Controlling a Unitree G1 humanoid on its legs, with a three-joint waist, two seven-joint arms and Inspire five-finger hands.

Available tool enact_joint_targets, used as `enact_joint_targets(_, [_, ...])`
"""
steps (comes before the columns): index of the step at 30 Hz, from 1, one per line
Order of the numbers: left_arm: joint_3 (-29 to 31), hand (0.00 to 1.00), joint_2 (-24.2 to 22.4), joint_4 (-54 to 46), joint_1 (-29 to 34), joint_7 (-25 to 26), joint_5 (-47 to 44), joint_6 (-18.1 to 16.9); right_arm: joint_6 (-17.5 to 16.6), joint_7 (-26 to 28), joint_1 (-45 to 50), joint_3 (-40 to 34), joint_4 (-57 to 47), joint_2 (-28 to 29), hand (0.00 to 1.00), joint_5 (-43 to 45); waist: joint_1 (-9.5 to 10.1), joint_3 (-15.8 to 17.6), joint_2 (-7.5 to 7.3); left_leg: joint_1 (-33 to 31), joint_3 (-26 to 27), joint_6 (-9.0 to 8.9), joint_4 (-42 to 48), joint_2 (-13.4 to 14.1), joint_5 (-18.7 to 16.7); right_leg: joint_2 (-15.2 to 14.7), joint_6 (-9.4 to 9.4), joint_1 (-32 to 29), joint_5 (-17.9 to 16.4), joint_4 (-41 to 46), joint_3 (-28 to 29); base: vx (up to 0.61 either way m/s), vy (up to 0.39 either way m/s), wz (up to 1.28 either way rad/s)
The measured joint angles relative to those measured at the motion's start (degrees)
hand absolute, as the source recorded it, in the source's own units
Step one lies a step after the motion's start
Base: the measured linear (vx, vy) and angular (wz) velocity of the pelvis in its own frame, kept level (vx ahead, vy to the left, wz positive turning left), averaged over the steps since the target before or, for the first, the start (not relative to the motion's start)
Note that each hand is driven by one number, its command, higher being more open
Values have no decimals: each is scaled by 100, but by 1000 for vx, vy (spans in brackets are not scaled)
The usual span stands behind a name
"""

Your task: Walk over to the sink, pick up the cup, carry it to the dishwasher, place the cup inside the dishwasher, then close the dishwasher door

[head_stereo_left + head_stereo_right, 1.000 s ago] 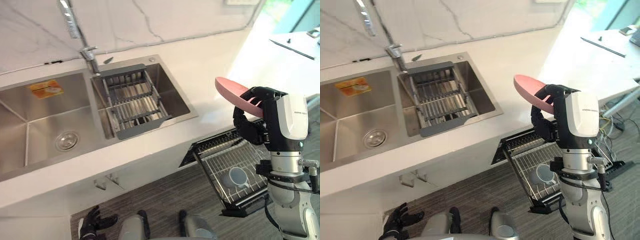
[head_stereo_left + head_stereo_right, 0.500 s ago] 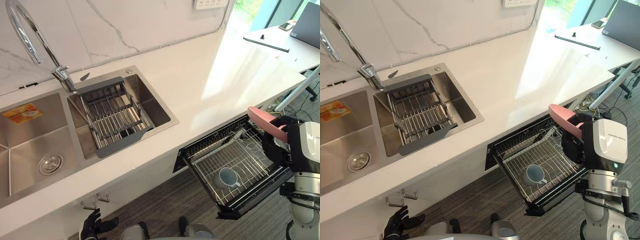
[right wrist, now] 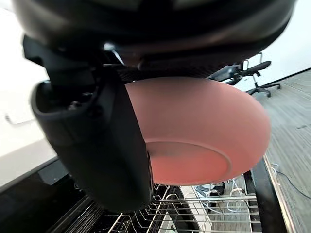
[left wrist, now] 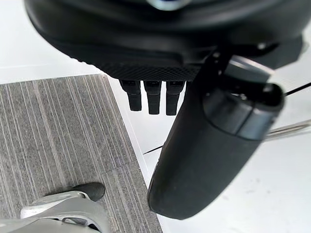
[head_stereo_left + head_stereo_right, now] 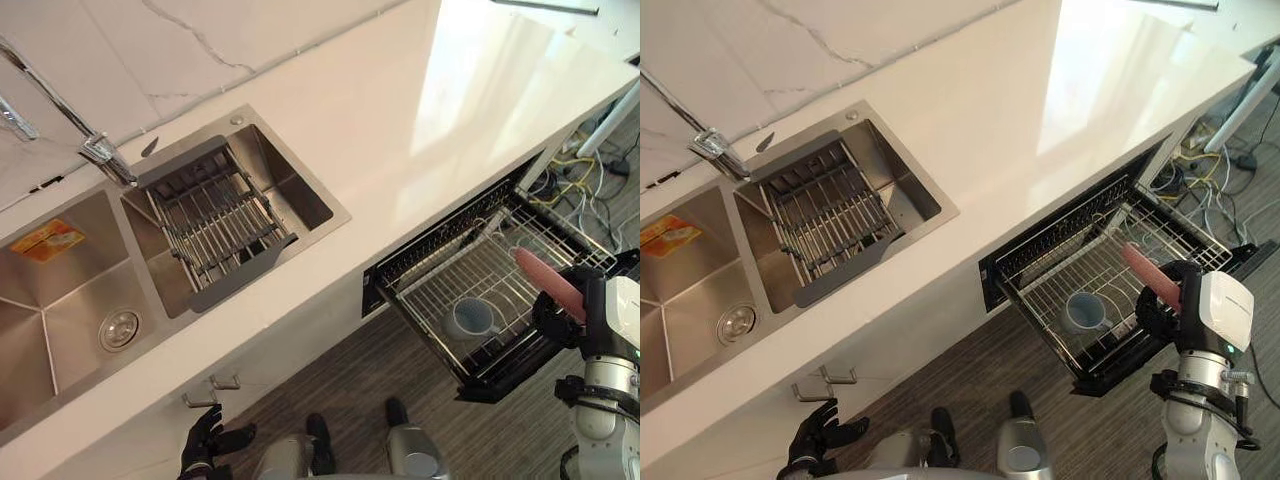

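While right hand (image 3: 97, 141) grips pink plate (image 3: 204, 126), eye view adds cup (image 5: 470, 318).

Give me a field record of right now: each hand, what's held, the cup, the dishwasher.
right hand: fingers shut on a pink dish, held over the rack
left hand: open, hanging low, holds nothing
cup: light blue, in the rack
dishwasher: open, rack pulled out
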Motion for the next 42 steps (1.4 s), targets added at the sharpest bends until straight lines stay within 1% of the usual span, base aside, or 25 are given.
enact_joint_targets(5, [-7, 90, -60, -19, -279, 58, -60, -49, 7, -233, -618, 5, 120, -112, 30, 241, 12, 313, 10, -212, 99, 13, -2, -8, 61, 0, 12, -353, -8, 207, 119, -49, -10, -9])
enact_joint_targets(9, [-136, 90, -145, -38, -457, 71, -169, -144, 64, -319, -1352, 70, 680, -284, 30, 469, 46, 519, 34, -364, 247, 25, -13, -9, 106, 13, 30, -632, 7, 293, 267, -24, -5, -14])
enact_joint_targets(13, [-228, 90, -190, -179, -545, 76, -221, -152, 73, -337, -1773, 223, 1052, -498, 30, 526, 100, 675, 102, -440, 319, 29, -73, -15, 154, 30, 54, -780, 53, 303, 388, 16, -3, -16])
enact_joint_targets(16, [-232, 90, -200, -239, -657, 79, -227, -207, 100, -337, -2025, 353, 1363, -620, 30, 726, 148, 799, 140, -448, 323, 14, -148, -35, 213, 28, 55, -828, 57, 302, 423, 16, -4, -4])
enact_joint_targets(18, [-236, 90, -201, -270, -728, 80, -271, -226, 154, -335, -2222, 417, 1609, -630, 30, 856, 160, 821, 153, -460, 323, 10, -330, -96, 336, -7, 58, -914, 64, 303, 428, 17, -9, 4])
enact_joint_targets(20, [-236, 90, -192, -286, -743, 87, -272, -245, 168, -340, -2438, 572, 1843, -686, 30, 956, 147, 887, 169, -446, 336, 9, -358, -102, 349, -8, 68, -940, 100, 275, 434, 3, -1, -7])
enact_joint_targets(21, [-245, 90, -195, -275, -769, 86, -272, -252, 168, -340, -2622, 725, 2019, -833, 30, 965, 155, 953, 202, -449, 371, 9, -353, -91, 349, -24, 77, -941, 164, 218, 392, -23, 6, -27])
enact_joint_targets(22, [-300, 90, -194, -254, -798, 97, -330, -268, 170, -339, -2858, 921, 2263, -1019, 30, 968, 198, 1009, 249, -452, 423, 14, -387, -63, 352, -34, 66, -990, 309, 121, 170, -66, 9, -59])
enact_joint_targets(23, [-338, 90, -183, -256, -796, 118, -425, -319, 186, -336, -3099, 1132, 2505, -1153, 30, 970, 346, 1030, 235, -434, 565, 14, -484, -48, 352, -107, -87, -1096, 382, 53, -277, -72, 16, -51])
enact_joint_targets(24, [-349, 90, -222, -239, -859, 140, -499, -325, 192, -303, -3236, 1202, 2585, -1245, 30, 967, 356, 1113, 330, -428, 572, 26, -532, -77, 385, -327, -112, -1106, 400, 53, -819, -47, 15, -33])
enact_joint_targets(25, [-377, 90, -222, -231, -878, 154, -501, -323, 192, -301, -3250, 1207, 2629, -1246, 30, 965, 349, 1131, 358, -422, 542, 19, -529, -78, 406, -319, -45, -1091, 473, 51, -829, 0, 0, 0])
enact_joint_targets(28, [-392, 90, -206, -203, -844, 187, -505, -324, 192, -226, -3471, 1473, 2968, -1258, 30, 950, 345, 1139, 377, -303, 517, -9, -533, -26, 435, -261, -66, -946, 513, -24, -831, 23, -24, -4])
enact_joint_targets(29, [-417, 90, -205, -216, -847, 185, -505, -330, 193, -226, -3500, 1478, 3005, -1271, 90, 949, 335, 1139, 377, -270, 496, -11, -536, -26, 435, -260, -67, -899, 514, -31, -844, 0, 0, 0])
enact_joint_targets(34, [-531, 90, -197, -215, -851, 181, -504, -388, 278, -306, -3683, 1563, 3446, -1317, 90, 931, 326, 1139, 376, -278, 350, -13, -510, -117, 439, -311, -29, -830, 668, -205, -837, -42, 32, -1])
enact_joint_targets(37, [-540, 90, -190, -71, -844, 189, -505, -373, 324, -411, -3686, 1570, 3452, -1295, 90, 926, 323, 1139, 376, -307, 319, -11, -520, -154, 428, -314, -10, -788, 799, -423, -810, -77, 38, -5])
enact_joint_targets(38, [-546, 90, -183, -34, -845, 193, -504, -373, 362, -438, -3686, 1563, 3438, -1276, 90, 895, 325, 1141, 374, -308, 319, 3, -551, -163, 437, -314, -40, -767, 839, -507, -806, -63, 21, -4])
enact_joint_targets(42, [-546, 90, -181, -11, -841, 216, -503, -355, 486, -448, -3590, 1382, 3221, -1054, 90, 887, 320, 1141, 373, -307, 331, 28, -592, -162, 456, -308, -32, -681, 941, -767, -802, -25, 4, -3])
